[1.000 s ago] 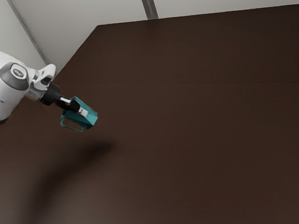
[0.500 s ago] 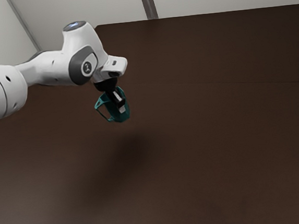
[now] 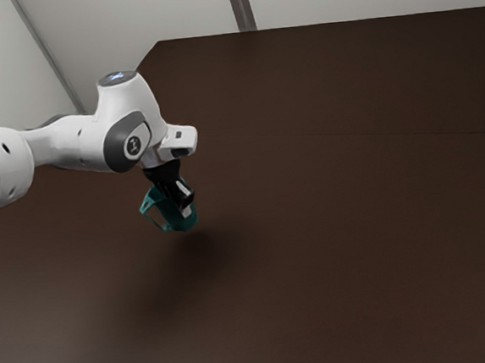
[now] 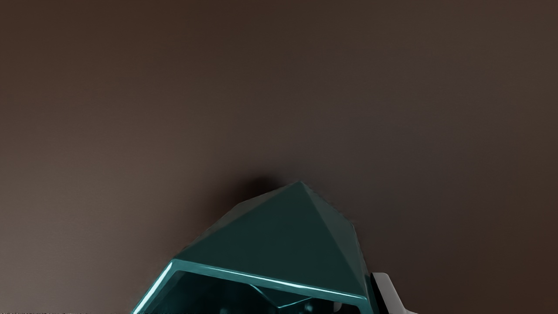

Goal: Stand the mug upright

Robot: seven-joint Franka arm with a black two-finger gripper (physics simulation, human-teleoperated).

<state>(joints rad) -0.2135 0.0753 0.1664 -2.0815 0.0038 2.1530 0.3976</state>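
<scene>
Off the table, the teal faceted mug [image 3: 171, 216] hangs tilted in my gripper [image 3: 185, 208], its handle toward the exterior view's left. The black fingers hold it by its sides and point steeply down. From the wrist view, the mug [image 4: 279, 253] turns its rim and part of its dark inside toward my hand, with the faceted outer wall beyond. One pale fingertip [image 4: 388, 292] lies against the mug's side; the opposite one is hidden.
The dark brown tabletop [image 3: 342, 249] stretches below and beyond the arm, with a soft shadow beneath the mug. Pale walls stand behind the table's far edge.
My hand swung toward the exterior view's right and turned from slanting to pointing steeply down. It then sank and drifted slightly back left, carrying the mug, whose tilt changed with it.
</scene>
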